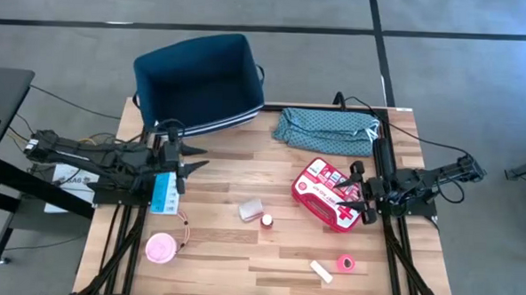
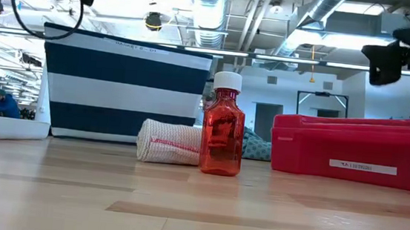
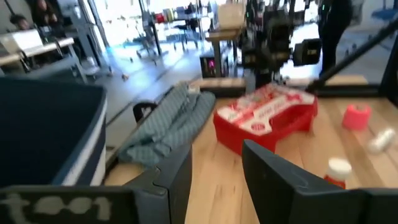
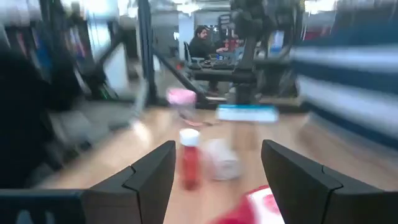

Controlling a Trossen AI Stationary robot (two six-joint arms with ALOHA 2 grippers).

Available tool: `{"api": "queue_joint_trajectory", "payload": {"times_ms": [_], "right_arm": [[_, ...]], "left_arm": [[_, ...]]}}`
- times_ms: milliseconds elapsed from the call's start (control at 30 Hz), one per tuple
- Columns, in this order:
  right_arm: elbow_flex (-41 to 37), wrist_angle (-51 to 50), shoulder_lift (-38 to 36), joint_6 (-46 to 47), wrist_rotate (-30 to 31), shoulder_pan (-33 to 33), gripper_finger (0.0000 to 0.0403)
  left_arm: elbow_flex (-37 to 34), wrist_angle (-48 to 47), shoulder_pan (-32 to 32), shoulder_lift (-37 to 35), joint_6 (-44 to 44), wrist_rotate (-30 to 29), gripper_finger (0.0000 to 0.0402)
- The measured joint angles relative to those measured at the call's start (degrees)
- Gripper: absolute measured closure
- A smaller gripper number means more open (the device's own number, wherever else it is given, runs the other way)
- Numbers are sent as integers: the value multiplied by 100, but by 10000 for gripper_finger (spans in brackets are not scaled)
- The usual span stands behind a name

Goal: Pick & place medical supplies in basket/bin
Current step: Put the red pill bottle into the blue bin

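Note:
The navy bin point(image 1: 199, 78) with white stripes stands at the far left of the table. My left gripper point(image 1: 188, 158) hovers open beside the bin's near wall, above the light-blue box point(image 1: 163, 193). In the left wrist view its fingers point(image 3: 217, 168) point across at the red first-aid pouch point(image 3: 264, 115). My right gripper point(image 1: 360, 194) is open and raised over the right end of the red pouch point(image 1: 325, 193); the low view shows this gripper point(image 2: 404, 50) clear above the pouch. A pink tub point(image 1: 163, 247), a pale rolled packet point(image 1: 250, 208), a red bottle point(image 1: 267, 220), a white tube point(image 1: 321, 271) and a pink tape roll point(image 1: 345, 262) lie on the table.
A teal patterned cloth point(image 1: 326, 128) is bunched at the far edge, right of the bin. A thin red cord point(image 1: 185, 229) curls near the pink tub. Bare wood shows along the near edge, between the tub and the white tube.

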Motion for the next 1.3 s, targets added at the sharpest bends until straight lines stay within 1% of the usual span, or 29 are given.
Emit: {"api": "queue_joint_trajectory", "payload": {"times_ms": [67,167,233,300,367,400,467,533,567,633,733,867,967,1033,1133,1167,1267,1300], "right_arm": [[0,118,-2,91,60,16,170],[0,508,-6,-252,111,-32,170],[0,609,-5,-277,117,-45,170],[8,996,-6,-359,238,-73,170],[28,1156,-11,-518,494,-130,170],[28,1115,-4,-490,592,-153,170],[29,1107,-6,-287,980,-214,170],[31,1089,-6,-34,1468,-286,170],[32,1091,-6,101,1619,-323,170],[37,1056,-6,381,1706,-399,170],[42,1054,-6,557,1706,-518,170],[46,1059,-6,508,1704,-636,170],[53,1437,-6,570,1561,-697,171],[57,1766,-3,113,1388,-694,176],[104,2619,239,-687,1367,-694,185],[170,2774,386,-821,1235,-690,188],[517,2942,903,-1033,568,-620,195],[697,2950,1140,-1075,453,-581,196]], "left_arm": [[2,232,0,-7,233,-5,272],[2,464,2,-58,646,-58,272],[7,647,2,-59,878,-254,272],[7,702,2,-56,1029,-513,272],[7,749,2,-57,1098,-802,272],[7,756,2,-59,1101,-948,272],[7,748,2,-59,1085,-1184,272],[7,746,4,-57,1027,-1287,272],[7,744,4,-59,1022,-1293,272],[7,717,4,-59,1039,-1292,272],[7,698,4,-57,1183,-1293,272],[4,671,4,-57,1257,-1298,272],[4,638,4,-57,1249,-1298,272],[4,649,4,-57,1250,-1298,272],[4,661,4,-65,1283,-1298,272],[2,661,4,-67,1274,-1299,272],[2,664,4,-68,1146,-1298,272],[2,664,4,-68,1088,-1296,272]]}}
